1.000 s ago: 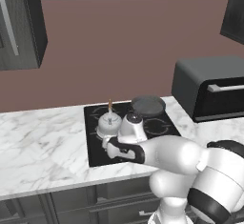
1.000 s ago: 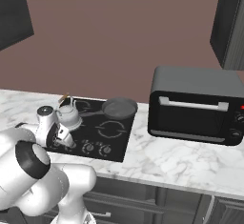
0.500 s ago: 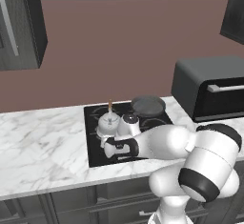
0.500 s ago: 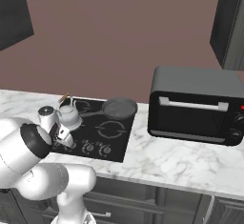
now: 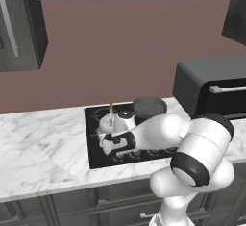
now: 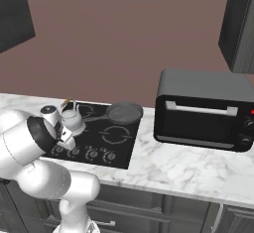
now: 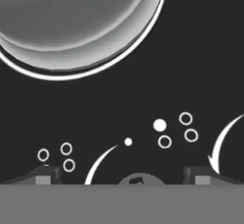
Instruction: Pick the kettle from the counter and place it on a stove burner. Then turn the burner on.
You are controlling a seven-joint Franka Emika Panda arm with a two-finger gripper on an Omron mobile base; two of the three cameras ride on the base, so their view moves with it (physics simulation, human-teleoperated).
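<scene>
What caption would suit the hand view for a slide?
Open gripper above a cooktop knob, with the kettle on its burner.

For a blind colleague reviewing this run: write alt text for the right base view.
A white robot arm reaches low over a black cooktop where a small silver kettle sits on a ring mark, beside a dark frying pan. A black toaster oven stands to the right on the marble counter, with round knobs along the cooktop's front edge.

Kettle [image 5: 109,123] on cooktop [image 5: 94,148] left front; frying pan [image 5: 149,106] right of it; toaster oven [image 6: 202,109] further right.
</scene>
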